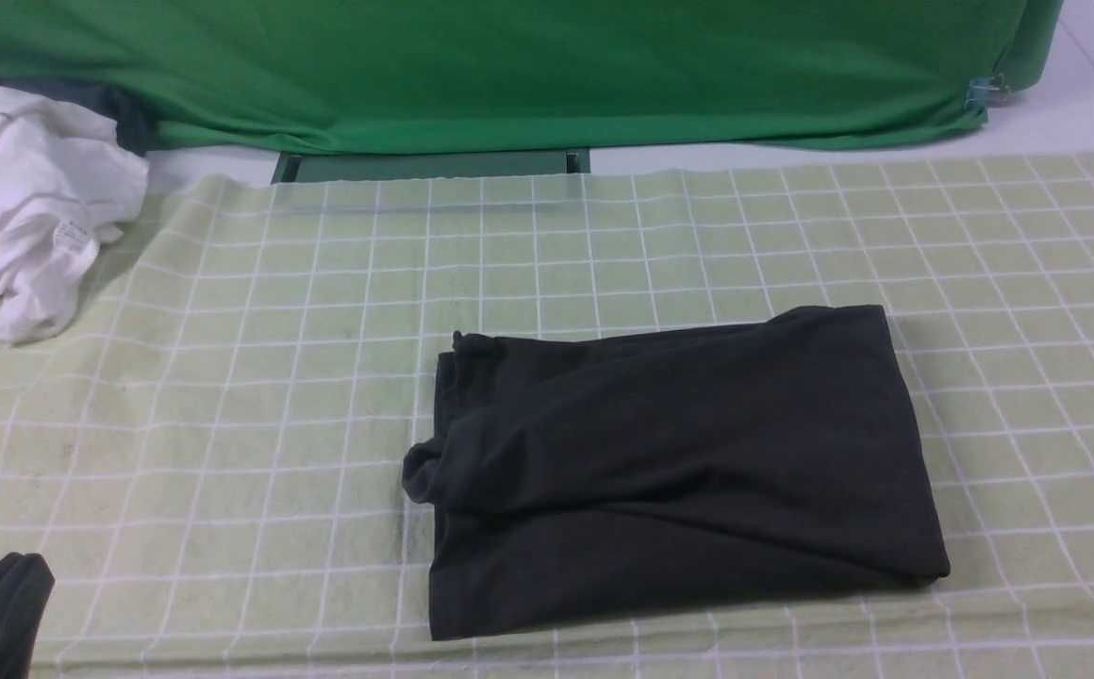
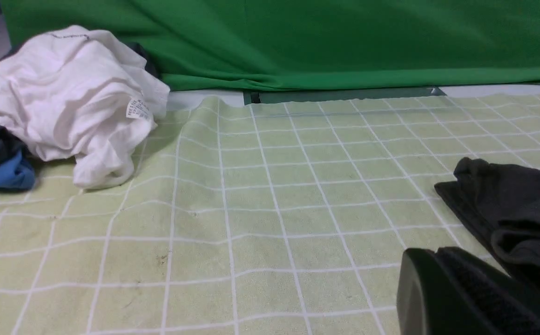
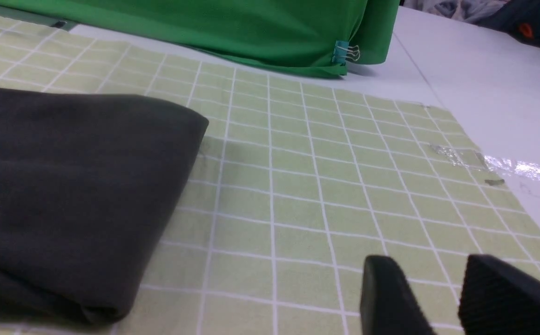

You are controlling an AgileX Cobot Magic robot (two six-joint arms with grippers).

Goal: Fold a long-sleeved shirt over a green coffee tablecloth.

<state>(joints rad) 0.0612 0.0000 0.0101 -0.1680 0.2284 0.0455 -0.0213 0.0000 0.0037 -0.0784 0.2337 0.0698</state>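
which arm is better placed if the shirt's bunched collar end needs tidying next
Probably the left. The left gripper, shut and empty, sits beside the bunched end of the long-sleeved shirt. The right gripper, open, is off the opposite, smoothly folded edge.

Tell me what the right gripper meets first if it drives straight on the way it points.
Probably only bare green coffee tablecloth; the right gripper, jaws apart, points past the long-sleeved shirt, though depth is uncertain.

I can't read any text here. The white garment has a small care tag, but its print is too small to make out.
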